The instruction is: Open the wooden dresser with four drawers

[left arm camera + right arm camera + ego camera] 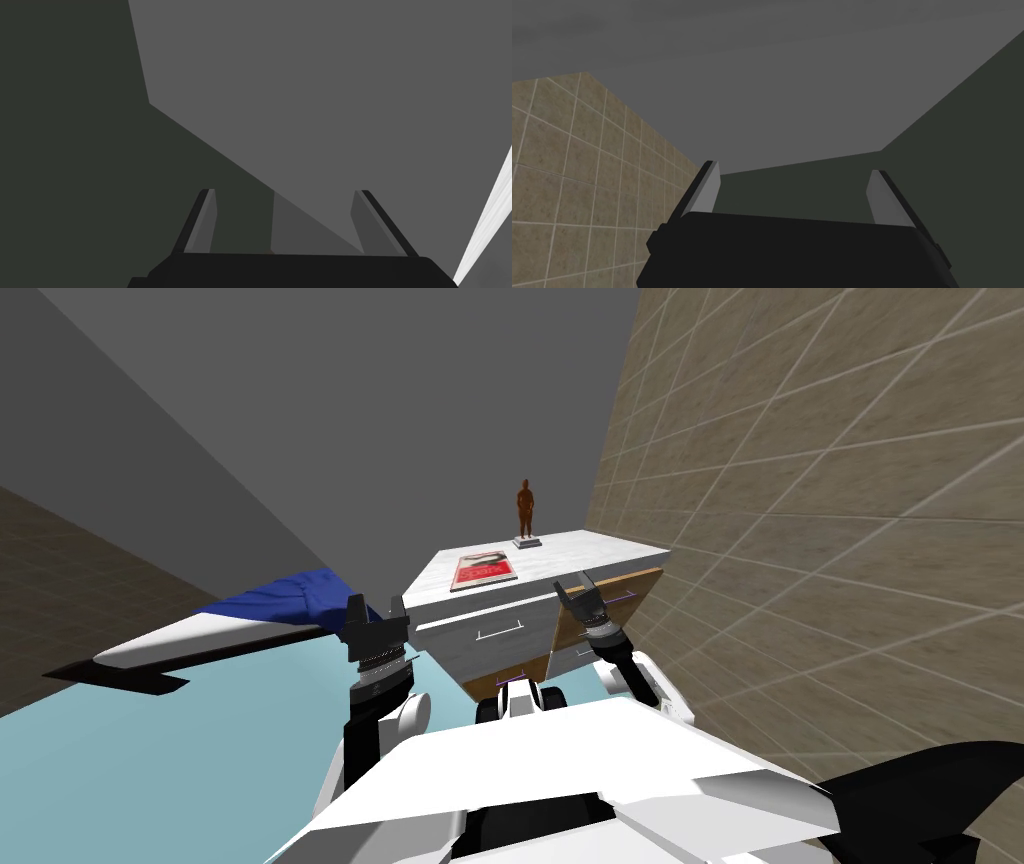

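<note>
Wood-brown and white dresser (600,550), standing straight ahead of the robot against the tiled wall (800,538) on its right; the top is a pale, marbled white slab. Front, left part: one grey-white drawer front with a thin light handle (500,631) above a wood-brown one with a purple handle, both shut flush. Front, right part: a tan wooden drawer front above a grey-white one, partly hidden behind the right arm; whether any drawer there stands out cannot be told. On the top, nearer the robot: one flat red book (483,570) with a dark figure and white lettering on its cover, the lettering too small to read. On the top, farther back: one dark brown figurine (525,510) of a standing person on a small white base, upright, well apart from the book. No other writing or brand mark can be made out on the dresser. Right gripper (576,588): raised in front of the dresser's upper right front, just below the edge of the top; its two fingers (704,190) stand spread with nothing between them; contact with the dresser cannot be told. Left gripper (377,613): raised just left of the dresser's near corner, fingers (202,220) likewise parted and holding nothing. Left of the dresser: bed (200,638) with white mattress and blue cover. Underfoot: pale blue floor (200,758).
</note>
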Controlling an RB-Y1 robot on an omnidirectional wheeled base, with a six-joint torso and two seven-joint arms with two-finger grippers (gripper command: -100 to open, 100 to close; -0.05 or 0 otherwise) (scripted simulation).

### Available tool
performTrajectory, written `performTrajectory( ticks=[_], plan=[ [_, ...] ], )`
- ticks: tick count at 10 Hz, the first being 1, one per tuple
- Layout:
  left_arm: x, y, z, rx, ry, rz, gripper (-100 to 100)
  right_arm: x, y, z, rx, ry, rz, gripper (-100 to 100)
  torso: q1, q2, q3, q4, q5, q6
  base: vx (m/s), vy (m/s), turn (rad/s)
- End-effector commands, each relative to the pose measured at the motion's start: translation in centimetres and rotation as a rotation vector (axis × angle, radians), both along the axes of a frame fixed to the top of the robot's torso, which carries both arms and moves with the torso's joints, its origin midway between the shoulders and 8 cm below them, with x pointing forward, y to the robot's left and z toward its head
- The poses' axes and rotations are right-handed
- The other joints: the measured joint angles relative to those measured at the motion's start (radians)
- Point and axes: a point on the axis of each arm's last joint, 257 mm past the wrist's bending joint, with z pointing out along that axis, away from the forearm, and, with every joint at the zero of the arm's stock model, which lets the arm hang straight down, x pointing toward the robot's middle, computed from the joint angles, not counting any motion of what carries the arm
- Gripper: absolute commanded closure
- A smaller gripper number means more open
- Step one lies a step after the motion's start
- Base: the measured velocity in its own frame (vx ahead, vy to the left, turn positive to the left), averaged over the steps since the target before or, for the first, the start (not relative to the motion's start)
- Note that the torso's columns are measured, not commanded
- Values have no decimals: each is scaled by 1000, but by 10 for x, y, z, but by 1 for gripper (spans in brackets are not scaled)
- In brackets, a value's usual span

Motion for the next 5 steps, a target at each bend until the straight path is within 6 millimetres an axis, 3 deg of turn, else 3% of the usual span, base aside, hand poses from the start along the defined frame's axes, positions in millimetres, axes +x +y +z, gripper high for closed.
performTrajectory(
  ticks=[1,5],
  plan=[
    [0,0,0,0,0,0,0,0,0,0,0,0,0,-100,0,0,0,0,0,0,-5,8,-21],
    [0,0,0,0,0,0,0,1,-7,-5,-57,-10,-56,-100,1,0,0,0,0,0,-9,26,15]
  ],
)
